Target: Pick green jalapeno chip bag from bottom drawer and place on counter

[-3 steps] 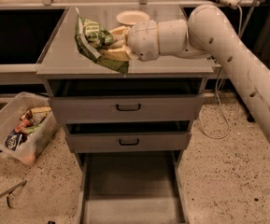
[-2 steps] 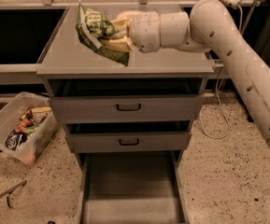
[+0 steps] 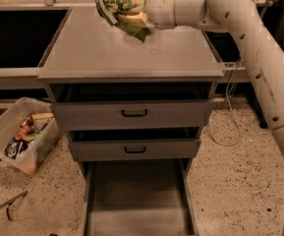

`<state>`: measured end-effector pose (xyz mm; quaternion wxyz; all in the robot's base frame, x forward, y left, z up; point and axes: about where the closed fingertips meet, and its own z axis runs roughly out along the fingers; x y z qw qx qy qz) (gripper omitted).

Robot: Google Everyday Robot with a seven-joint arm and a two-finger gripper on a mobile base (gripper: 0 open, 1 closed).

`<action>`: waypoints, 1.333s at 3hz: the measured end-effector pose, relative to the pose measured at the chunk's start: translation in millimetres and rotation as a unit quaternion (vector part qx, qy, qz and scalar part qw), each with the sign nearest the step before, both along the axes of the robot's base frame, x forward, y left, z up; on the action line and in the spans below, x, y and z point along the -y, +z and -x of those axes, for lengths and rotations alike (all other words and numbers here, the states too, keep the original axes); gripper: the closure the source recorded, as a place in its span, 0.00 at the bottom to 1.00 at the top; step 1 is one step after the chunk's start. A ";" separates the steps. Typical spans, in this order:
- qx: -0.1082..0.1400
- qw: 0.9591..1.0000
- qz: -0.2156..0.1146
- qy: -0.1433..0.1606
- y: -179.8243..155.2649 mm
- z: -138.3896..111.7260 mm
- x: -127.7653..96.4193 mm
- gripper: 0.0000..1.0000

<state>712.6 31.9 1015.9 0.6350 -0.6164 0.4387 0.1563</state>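
Observation:
My gripper (image 3: pixel 131 9) is shut on the green jalapeno chip bag (image 3: pixel 113 4) and holds it above the far part of the counter (image 3: pixel 107 53), near the top of the view. The bag is crumpled and hangs to the left of the fingers, its lower corner close above the counter surface. My white arm (image 3: pixel 249 38) reaches in from the right. The bottom drawer (image 3: pixel 136 200) is pulled out toward me and its grey floor is bare.
Two shallower drawers with black handles (image 3: pixel 134 113) sit above the bottom one, slightly pulled out. A clear plastic bin (image 3: pixel 18 136) with snack packets lies tilted on the floor at left. A dark recess is at the upper left. A cable lies on the floor at right.
My gripper has carried the bag up and farther back over the counter.

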 end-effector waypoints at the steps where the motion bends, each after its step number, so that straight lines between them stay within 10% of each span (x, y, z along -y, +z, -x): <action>1: 0.011 0.992 0.068 -0.110 -24.1 -31.9 23.1 1.00; 3: -0.042 0.964 0.056 -0.258 -73.9 -121.6 44.7 1.00; 4: -0.137 0.958 0.026 -0.251 -121.6 -139.8 41.1 1.00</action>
